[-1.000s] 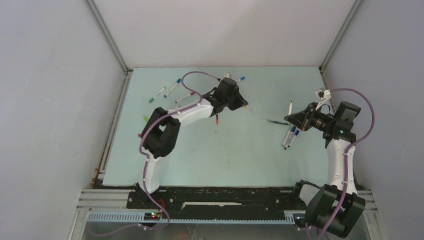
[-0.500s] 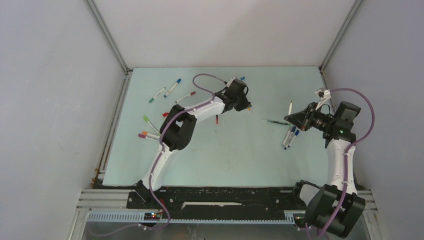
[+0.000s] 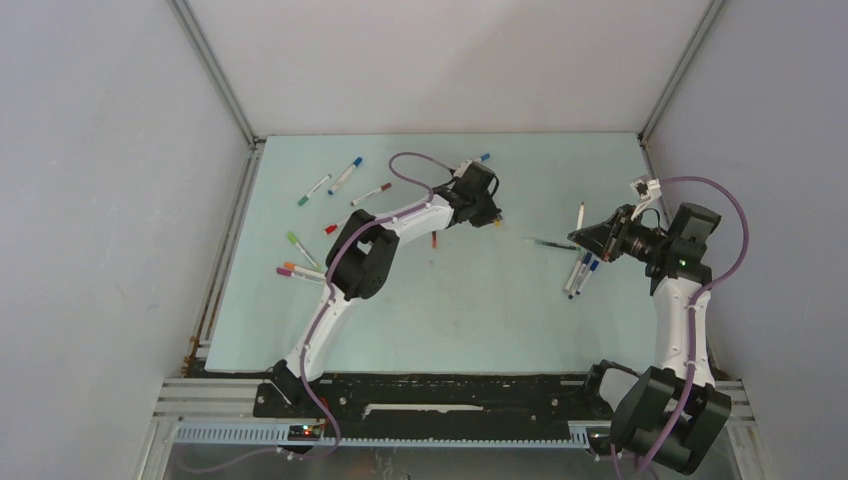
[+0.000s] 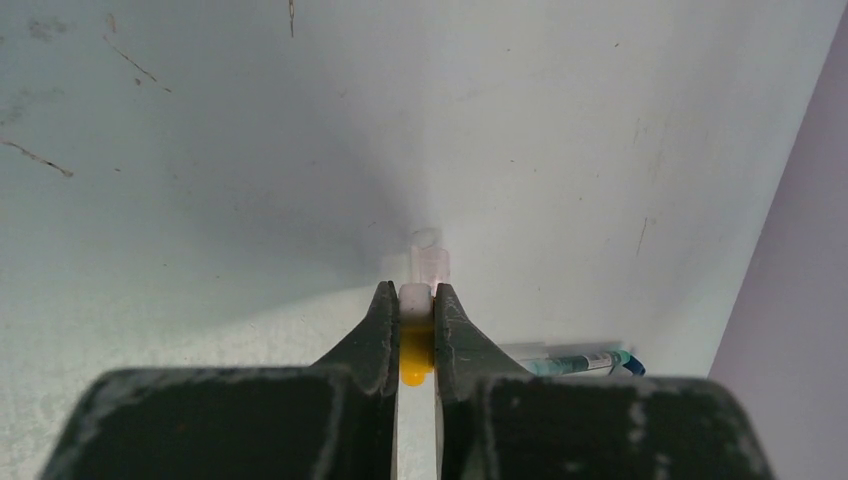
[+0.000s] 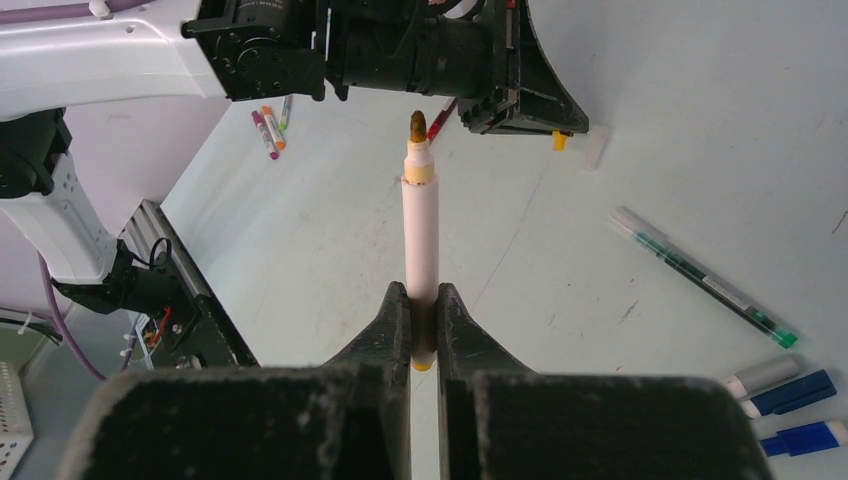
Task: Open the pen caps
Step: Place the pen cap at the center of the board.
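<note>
Being pinched between the tightly closed fingers of the left gripper is a yellow pen cap, its pale end pointed down at the table; whether it touches cannot be told. A blue-tipped pen lies just beside. A white pen barrel, uncapped, is clamped upright in the right gripper, its brownish tip pointing up. Near it a green-capped pen and blue-capped pens lie on the table.
</note>
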